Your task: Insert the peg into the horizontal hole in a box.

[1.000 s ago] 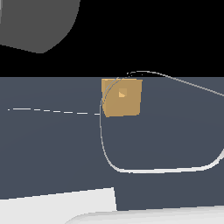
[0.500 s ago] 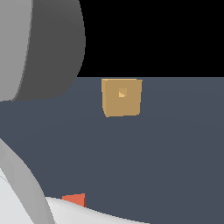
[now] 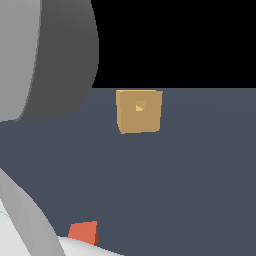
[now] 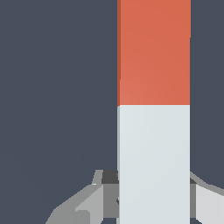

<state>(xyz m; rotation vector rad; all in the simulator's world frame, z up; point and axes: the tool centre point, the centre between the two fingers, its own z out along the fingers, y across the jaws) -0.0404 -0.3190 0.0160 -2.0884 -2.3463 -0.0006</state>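
We see the peg point(image 4: 154, 52) as a long bar, orange-red at one end and white at the other, with the white end running down between the fingers of the gripper point(image 4: 153, 197). The fingers look closed against its sides, though the contact itself is hidden behind the bar, so we judge it grasped rather than certain. Holding it by the white end leaves the red tip free to lead. In the exterior view the box point(image 3: 139, 111) sits well apart from the peg's red tip, its hole point(image 3: 140, 106) facing us and apparently empty.
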